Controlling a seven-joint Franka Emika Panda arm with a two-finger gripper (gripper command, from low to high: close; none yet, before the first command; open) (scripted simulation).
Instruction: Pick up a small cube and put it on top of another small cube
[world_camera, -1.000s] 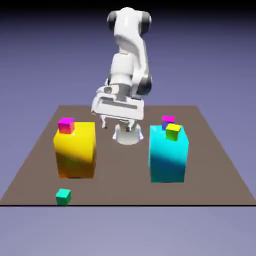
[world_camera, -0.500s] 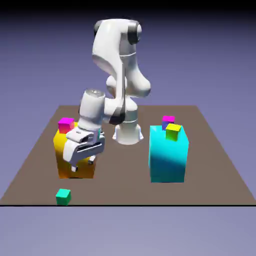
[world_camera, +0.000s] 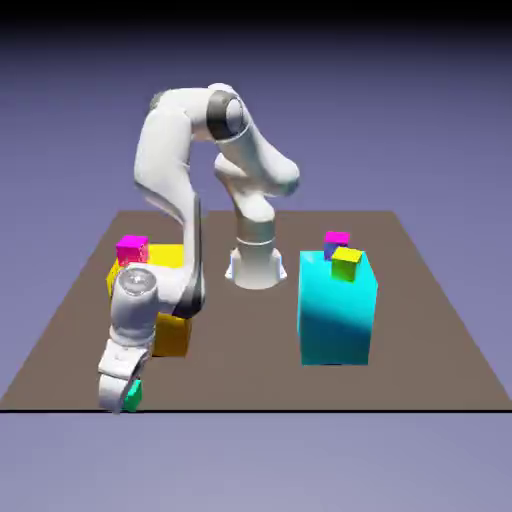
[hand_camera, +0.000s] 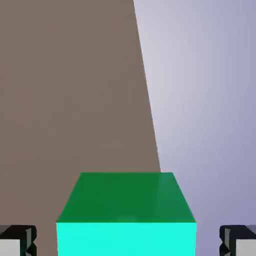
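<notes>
End effector (world_camera: 122, 392) down at the near-left corner of the surface (world_camera: 430, 330), spread wide: hand view shows the two fingertips (hand_camera: 17, 240) at either side of the teal-green small cube (hand_camera: 126, 215), gaps on both sides, no contact visible. Cube sits on the surface close to its near edge; in the exterior view only a sliver of it (world_camera: 132, 397) shows beside the fingers. Reach done, grasp not yet made. Left to do, by my reading: close, lift, carry, set down on another small cube. Candidates: magenta cube (world_camera: 131, 249) on yellow block (world_camera: 172, 335), yellow-green cube (world_camera: 346, 263) and second magenta cube (world_camera: 336, 239) on cyan block (world_camera: 337, 312). Task roughly halfway.
</notes>
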